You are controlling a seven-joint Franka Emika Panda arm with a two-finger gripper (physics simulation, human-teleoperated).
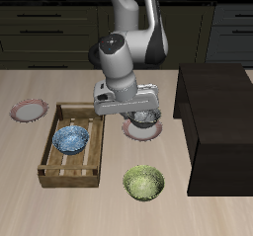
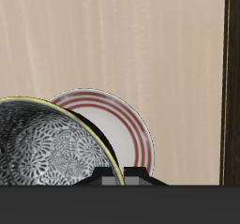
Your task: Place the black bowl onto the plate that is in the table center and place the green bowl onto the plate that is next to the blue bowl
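Gripper (image 1: 144, 116) clamped on patterned black bowl (image 2: 47, 148) above round red-ringed plate (image 2: 127, 134).

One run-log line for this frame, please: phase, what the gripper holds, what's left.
phase: carrying | gripper: jaws shut on patterned black bowl above red-striped white centre plate | green bowl: untouched near table front
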